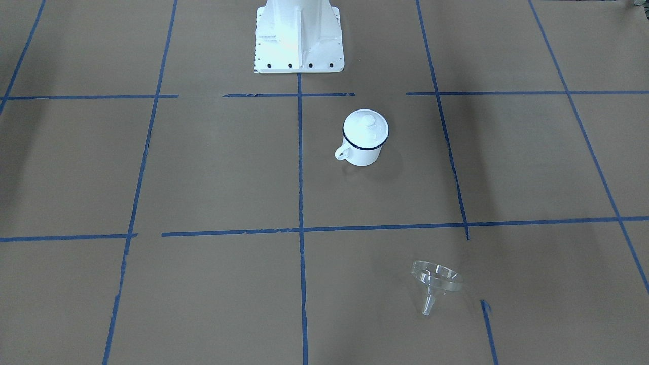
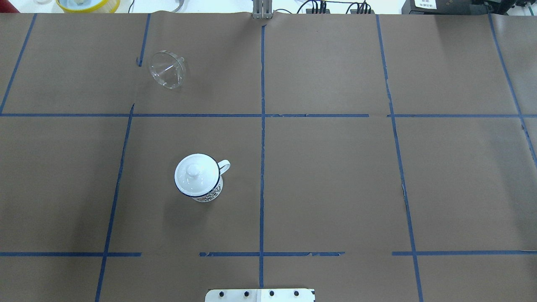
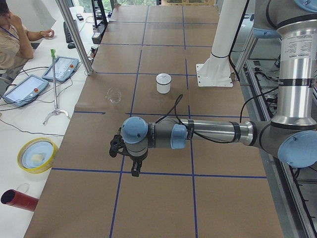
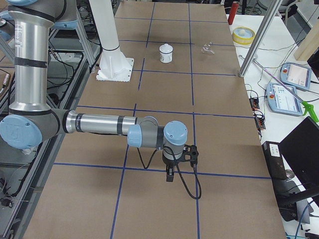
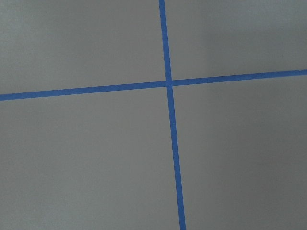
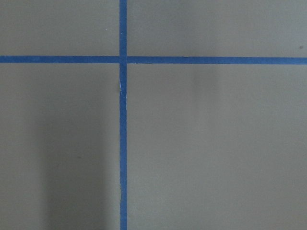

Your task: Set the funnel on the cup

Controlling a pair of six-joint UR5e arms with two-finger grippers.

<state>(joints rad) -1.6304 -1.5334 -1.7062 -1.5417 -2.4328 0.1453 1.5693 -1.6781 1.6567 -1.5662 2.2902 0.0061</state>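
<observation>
The cup (image 1: 362,154) is a white enamel mug with a dark blue rim, standing upright on the brown table a little ahead of the robot base, on the left-arm side. A round white knobbed lid (image 1: 366,126) sits on its mouth. The cup also shows in the overhead view (image 2: 208,193). The clear funnel (image 1: 436,281) lies tilted on its side near the far table edge, well apart from the cup; in the overhead view (image 2: 168,69) it is at the upper left. My left gripper (image 3: 134,169) and right gripper (image 4: 169,174) hang over bare table at opposite ends, far from both; I cannot tell whether they are open or shut.
The white robot base (image 1: 299,35) stands at the table's near-robot edge. Blue tape lines cross the brown paper. Off the table on the operators' side are a yellow bowl (image 3: 37,153), teach pendants (image 3: 62,67), a metal post (image 3: 74,34) and a seated person (image 3: 10,34).
</observation>
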